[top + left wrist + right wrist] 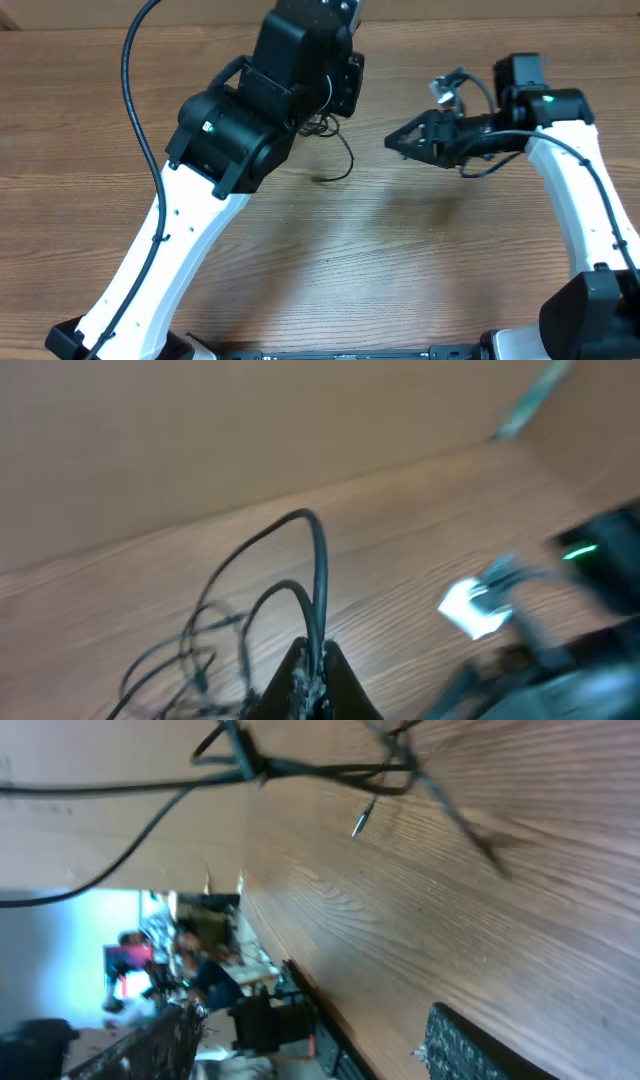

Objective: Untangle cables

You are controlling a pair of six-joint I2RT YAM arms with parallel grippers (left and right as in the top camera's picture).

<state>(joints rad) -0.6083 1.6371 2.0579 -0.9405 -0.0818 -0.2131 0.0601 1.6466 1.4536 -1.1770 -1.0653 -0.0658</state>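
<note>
The left gripper (pixel 312 665) is pressed together on the cables (pixel 318 565), which are bunched above the far middle of the desk (pixel 400 260). They are lifted, and the whole tangle hangs from the gripper, since nothing anchors it. The free tail runs far to near, with its end turned left. The right gripper (pixel 396 142) is spread and empty, just right of it.

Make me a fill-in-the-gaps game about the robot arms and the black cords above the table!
The thin cables are coloured ____.
The left gripper is ____ on a loop of cable.
The right gripper has its jaws apart and holds ____.
The table is made of ____.
Missing words: black; shut; nothing; wood.
</note>
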